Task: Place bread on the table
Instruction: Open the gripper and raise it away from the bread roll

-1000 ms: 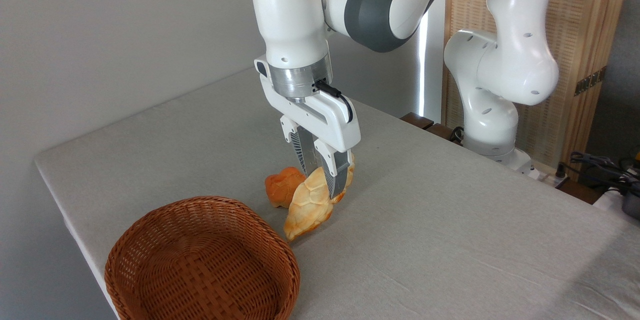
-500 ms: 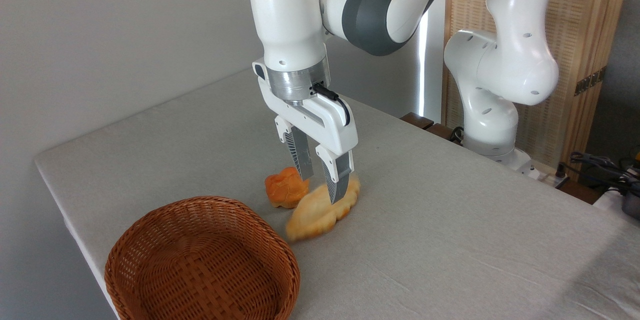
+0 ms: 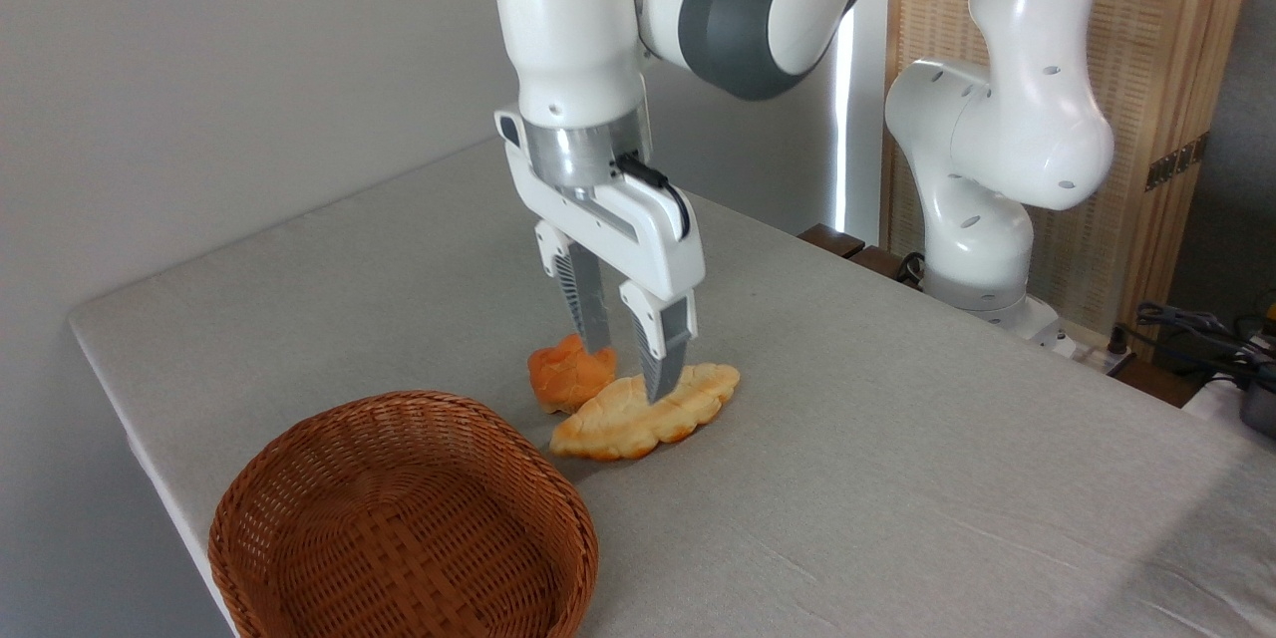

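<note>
Fingers (image 3: 596, 304): parted, a clear gap between them, nothing gripped; gripper (image 3: 628, 367) poised directly above the bread (image 3: 638, 416), tips close to its top, contact unclear. Bread: lying flat on the table (image 3: 897, 439). Orange bun (image 3: 566, 376): just beside the bread, behind the left finger. Wicker basket (image 3: 399, 518): near, front left, apart from both.

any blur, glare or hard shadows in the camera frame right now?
Camera view: bread sharp, no motion blur, lying on the table; gripper crisp, open above it. Soft diffuse light, faint shadows only. Bright overexposed strip behind the arm.
</note>
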